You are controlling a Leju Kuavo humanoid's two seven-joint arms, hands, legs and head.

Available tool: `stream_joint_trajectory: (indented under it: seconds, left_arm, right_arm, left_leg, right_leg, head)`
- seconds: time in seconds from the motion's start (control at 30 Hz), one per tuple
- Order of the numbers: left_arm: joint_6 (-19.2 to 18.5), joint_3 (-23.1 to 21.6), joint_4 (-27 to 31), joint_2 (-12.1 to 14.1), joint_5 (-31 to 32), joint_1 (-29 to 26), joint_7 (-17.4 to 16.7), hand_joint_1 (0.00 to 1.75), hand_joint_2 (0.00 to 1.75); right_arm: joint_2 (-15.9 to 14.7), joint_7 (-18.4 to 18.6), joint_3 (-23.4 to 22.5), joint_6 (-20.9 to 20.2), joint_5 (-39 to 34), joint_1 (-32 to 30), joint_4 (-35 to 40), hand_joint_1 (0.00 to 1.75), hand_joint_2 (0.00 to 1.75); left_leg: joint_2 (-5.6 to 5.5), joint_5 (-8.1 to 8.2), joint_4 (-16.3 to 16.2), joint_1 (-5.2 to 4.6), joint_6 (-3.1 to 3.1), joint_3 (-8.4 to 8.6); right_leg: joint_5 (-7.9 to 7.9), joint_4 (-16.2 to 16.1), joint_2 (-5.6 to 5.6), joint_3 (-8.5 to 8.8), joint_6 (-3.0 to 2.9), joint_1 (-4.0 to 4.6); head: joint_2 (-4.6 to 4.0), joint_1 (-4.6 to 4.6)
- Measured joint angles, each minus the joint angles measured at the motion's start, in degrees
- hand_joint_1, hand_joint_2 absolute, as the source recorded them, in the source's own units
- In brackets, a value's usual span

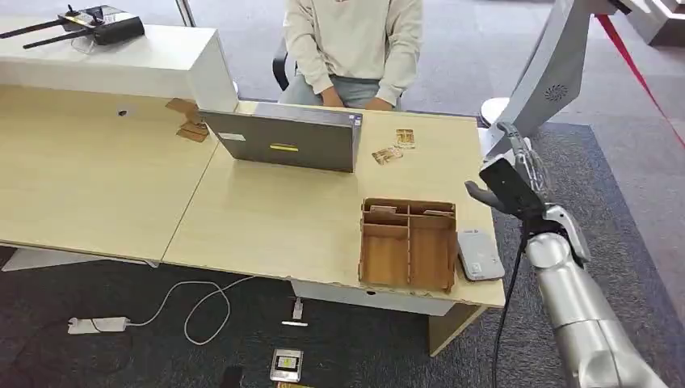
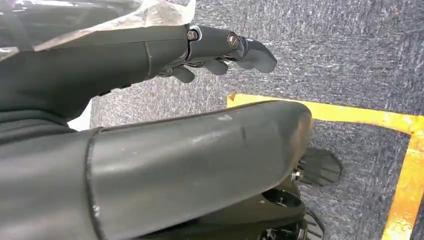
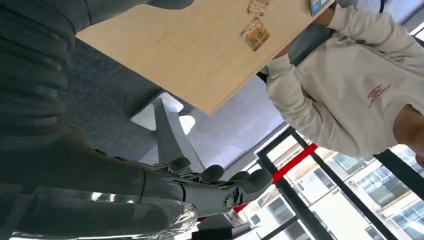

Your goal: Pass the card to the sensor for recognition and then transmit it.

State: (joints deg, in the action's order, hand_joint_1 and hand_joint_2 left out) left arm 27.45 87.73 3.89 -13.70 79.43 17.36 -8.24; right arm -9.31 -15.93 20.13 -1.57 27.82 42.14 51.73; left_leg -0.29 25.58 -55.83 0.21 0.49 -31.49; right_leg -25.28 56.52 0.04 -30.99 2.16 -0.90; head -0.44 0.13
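lower centre-right: divided tray [image 1: 408, 244] on table [image 1: 266, 218], sensor [image 1: 480, 255] just right of it. centre: laptop [image 1: 283, 139]; cards [image 1: 395, 146] to its right. top centre: person [image 1: 353, 48] behind table.

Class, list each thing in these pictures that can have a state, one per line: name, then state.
Right hand: raised beside the desk's right end, fingers apart, holding nothing.
Left hand: hanging over the carpet, fingers nearly straight, holding nothing.
Laptop: lid open, facing the seated person.
Wooden organiser: flat on the desk, cards standing in its rear slots.
Card reader: lying flat beside the organiser, no card on it.
Two cards: lying loose on the desk.
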Motion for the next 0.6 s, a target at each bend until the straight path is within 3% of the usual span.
stream_joint_trajectory:
  seconds: [0.27,0.6]
  left_arm:
    - [0.24,0.0,0.0,-0.13,0.27,0.16,0.15,0.0,0.0]
    - [0.35,0.0,0.0,-0.09,-1.49,0.04,0.22,0.0,0.0]
  right_arm:
    - [0.33,2.75,0.7,-4.17,4.66,-2.11,1.97,0.0,1.75]
    - [-1.29,4.81,0.81,-5.64,7.52,-7.28,4.7,0.0,1.75]
  left_leg:
    - [-0.02,0.0,0.0,0.01,0.0,0.0]
    - [-0.01,0.01,0.0,0.0,0.0,0.0]
  right_leg:
    - [0.0,0.0,-0.01,0.01,0.0,0.01]
    - [-0.01,-0.02,-0.01,0.0,0.01,0.0]
  head:
    - [0.0,0.0]
    - [0.0,0.02]
